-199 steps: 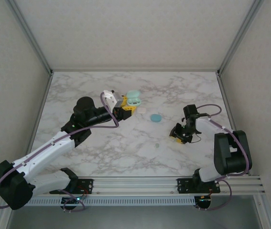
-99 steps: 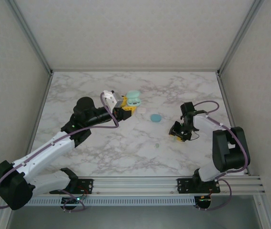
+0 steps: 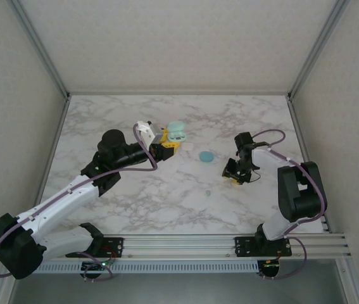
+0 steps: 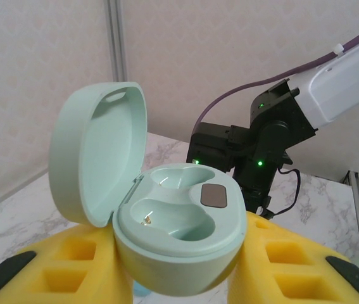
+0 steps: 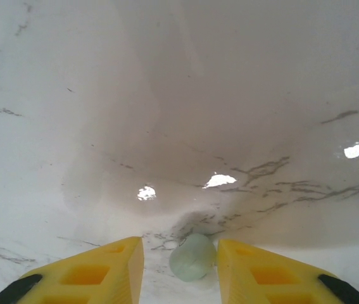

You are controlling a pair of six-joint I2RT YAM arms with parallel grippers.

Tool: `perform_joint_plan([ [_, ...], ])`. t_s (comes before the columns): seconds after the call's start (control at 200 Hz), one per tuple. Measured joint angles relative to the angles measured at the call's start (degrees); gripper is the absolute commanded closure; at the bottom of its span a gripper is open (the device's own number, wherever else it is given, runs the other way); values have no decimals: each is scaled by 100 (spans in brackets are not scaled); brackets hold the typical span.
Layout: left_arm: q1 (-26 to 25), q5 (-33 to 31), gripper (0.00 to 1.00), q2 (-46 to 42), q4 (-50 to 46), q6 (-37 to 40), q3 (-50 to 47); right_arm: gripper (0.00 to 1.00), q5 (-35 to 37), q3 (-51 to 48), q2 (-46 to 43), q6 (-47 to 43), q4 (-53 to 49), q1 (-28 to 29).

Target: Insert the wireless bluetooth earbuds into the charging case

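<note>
A pale green earbud (image 5: 193, 256) lies on the marble table (image 5: 166, 95) between the right gripper's (image 5: 180, 248) yellow fingers (image 5: 103, 269), against one with a gap at the other. The jaws stand open, the forearm is folded back and the wrist is pitched steeply down. The left gripper (image 4: 179, 275), its arm stretched forward, clamps the mint charging case (image 4: 179, 221), lid raised.

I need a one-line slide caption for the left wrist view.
Left gripper holds the open, empty mint-green charging case above the table.
</note>
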Motion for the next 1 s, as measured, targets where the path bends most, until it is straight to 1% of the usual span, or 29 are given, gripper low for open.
perform_joint_plan([
  [0.17, -2, -28, 77, -24, -4, 17, 0, 66, 68, 127, 118, -44, -66, 74],
  [0.35, -2, -68, 77, -26, -17, 17, -35, 66, 304, 289, 273, -162, -236, 214],
  [0.636, -2, -83, 77, -26, -72, 17, -42, 68, 597, 507, 376, -472, -476, 317],
  [1.001, 0, -85, 77, -26, -72, 17, -44, 70, 638, 680, 610, -892, -750, 413],
])
